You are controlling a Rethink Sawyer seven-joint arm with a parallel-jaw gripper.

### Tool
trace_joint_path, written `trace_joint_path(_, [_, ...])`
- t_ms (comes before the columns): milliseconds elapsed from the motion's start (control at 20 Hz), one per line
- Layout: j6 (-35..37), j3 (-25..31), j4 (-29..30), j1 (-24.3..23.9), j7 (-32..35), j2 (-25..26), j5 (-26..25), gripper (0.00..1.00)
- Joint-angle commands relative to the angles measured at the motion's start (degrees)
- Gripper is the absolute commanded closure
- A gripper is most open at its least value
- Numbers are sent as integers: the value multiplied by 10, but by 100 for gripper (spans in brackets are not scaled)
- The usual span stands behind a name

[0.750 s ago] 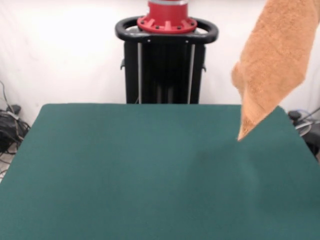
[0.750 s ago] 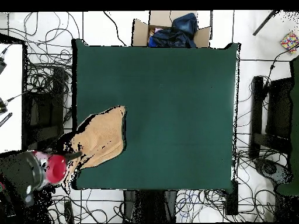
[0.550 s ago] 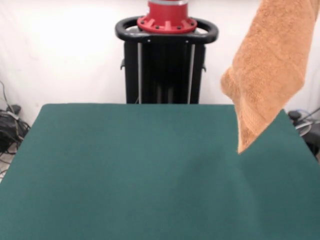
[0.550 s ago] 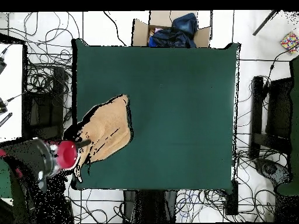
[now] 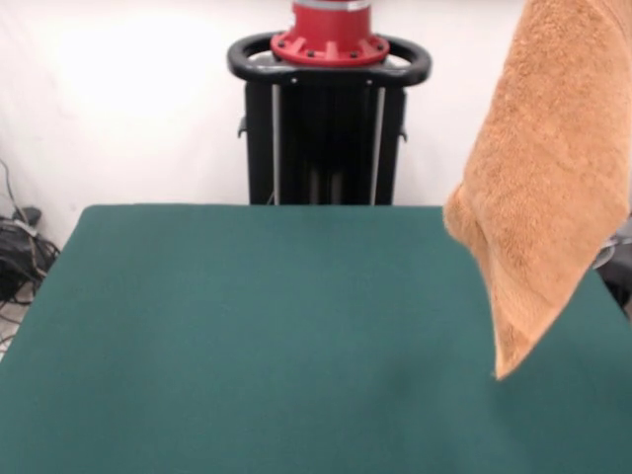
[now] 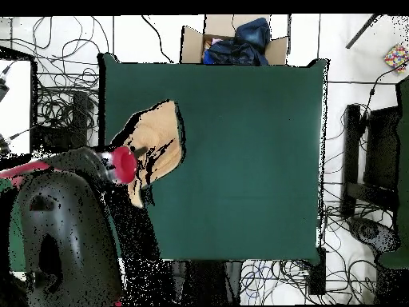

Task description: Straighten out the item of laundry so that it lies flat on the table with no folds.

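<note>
green table (image 5: 247, 336) mostly bare, towel (image 5: 543, 188) hanging, apparently at one side

In the front view the towel (image 5: 543, 168) hangs in the air at the right, coming down from the top edge, its lowest corner above the table's (image 5: 257, 336) right side. The pedestal (image 5: 329, 128) stands behind the table's far edge, near the middle. From overhead, the towel (image 6: 160, 136) sits over the table's (image 6: 248, 160) left part, beside the arm (image 6: 64, 164); a cardboard box (image 6: 232, 40) lies beyond the top edge.
</note>
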Motion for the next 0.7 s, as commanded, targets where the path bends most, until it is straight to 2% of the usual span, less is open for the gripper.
trace_joint_path(50, [-53,54,68,-46,-131,8,-35,100])
trace_joint_path(300, [-53,74,69,-88,-153,7,-15,100])
trace_joint_path(500, [-33,69,68,-104,-129,3,-11,100])
trace_joint_path(700, [-9,75,85,-127,-121,2,18,100])
